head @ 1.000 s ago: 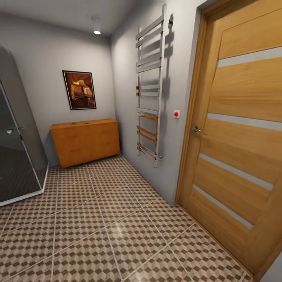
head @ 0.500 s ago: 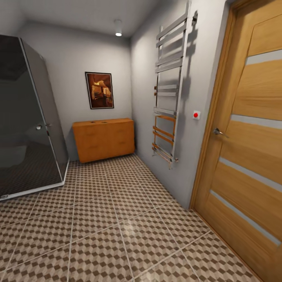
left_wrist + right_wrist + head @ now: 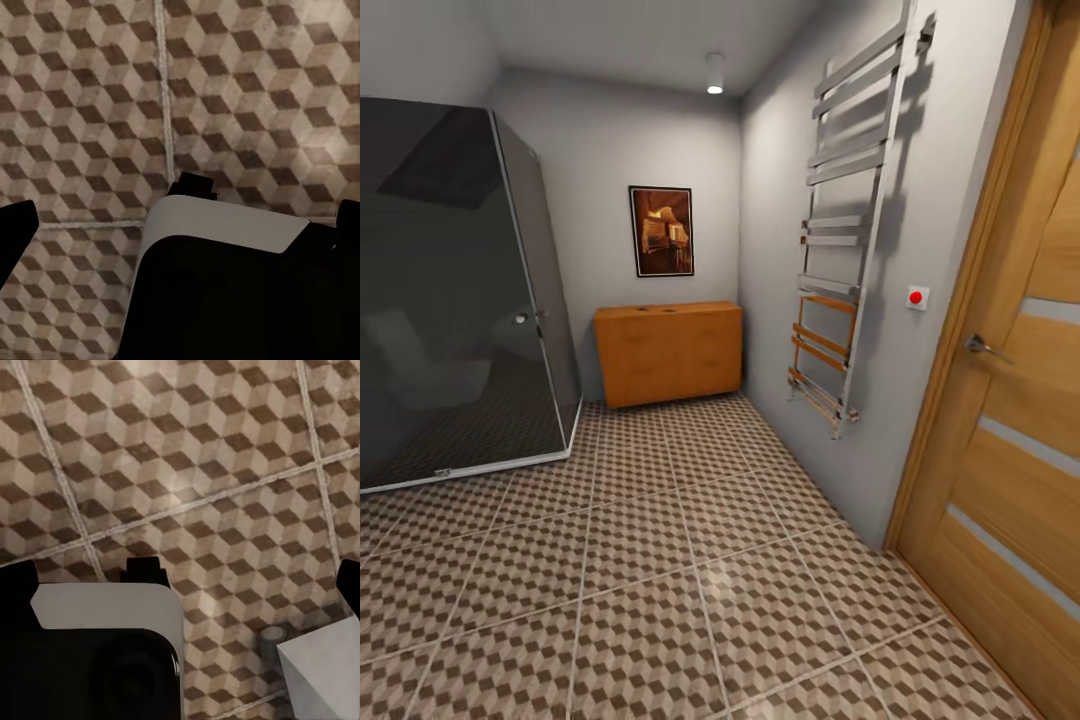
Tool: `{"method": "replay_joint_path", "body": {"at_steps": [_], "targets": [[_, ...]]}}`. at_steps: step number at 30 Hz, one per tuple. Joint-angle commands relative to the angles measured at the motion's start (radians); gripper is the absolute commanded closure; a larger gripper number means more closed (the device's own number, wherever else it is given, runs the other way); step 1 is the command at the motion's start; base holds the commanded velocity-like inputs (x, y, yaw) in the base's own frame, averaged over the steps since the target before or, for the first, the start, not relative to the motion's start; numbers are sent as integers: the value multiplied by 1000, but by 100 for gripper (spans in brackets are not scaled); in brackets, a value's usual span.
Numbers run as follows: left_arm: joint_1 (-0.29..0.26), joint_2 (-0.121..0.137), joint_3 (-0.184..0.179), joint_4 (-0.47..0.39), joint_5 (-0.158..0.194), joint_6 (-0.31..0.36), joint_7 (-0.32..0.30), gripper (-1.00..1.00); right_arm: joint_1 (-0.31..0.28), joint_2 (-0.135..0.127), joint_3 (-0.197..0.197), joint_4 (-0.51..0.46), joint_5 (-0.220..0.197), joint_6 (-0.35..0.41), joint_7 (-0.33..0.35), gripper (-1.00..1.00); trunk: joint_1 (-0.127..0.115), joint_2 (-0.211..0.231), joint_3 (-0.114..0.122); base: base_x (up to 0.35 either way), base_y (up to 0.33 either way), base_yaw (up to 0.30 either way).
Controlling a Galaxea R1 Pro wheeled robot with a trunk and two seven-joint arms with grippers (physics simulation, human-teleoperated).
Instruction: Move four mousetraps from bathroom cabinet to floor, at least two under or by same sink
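Our view has turned left, so the cabinet [image 3: 668, 352] now sits at the frame's centre beyond the bathroom floor [image 3: 660, 560], the mousetraps still unseen, and whether our grippers are apart we cannot tell.

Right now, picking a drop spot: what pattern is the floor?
Brown, beige and white cube pattern on the floor, clearest in the right wrist view.

Head camera stands upright, facing down the room toward the cabinet [image 3: 668, 352] at the far wall, well away. Both wrist cameras face steeply down at the bathroom floor [image 3: 660, 560], close above it. All three views share that cube-patterned tiling [image 3: 247, 97] [image 3: 210, 472].
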Motion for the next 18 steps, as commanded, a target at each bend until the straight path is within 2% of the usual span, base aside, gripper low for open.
{"method": "replay_joint_path", "body": {"at_steps": [1, 18], "targets": [[-1, -1, -8, 1, 9, -3, 3, -100, -1, 0, 9, 2, -9, -3, -1, -100, 0, -1, -1, 0, 0, 273], [-1, 0, -8, 1, 9, -2, 3, -100, -1, 0, 9, 2, -9, -3, 0, -100, 0, -1, -1, 6, 0, 269]]}}
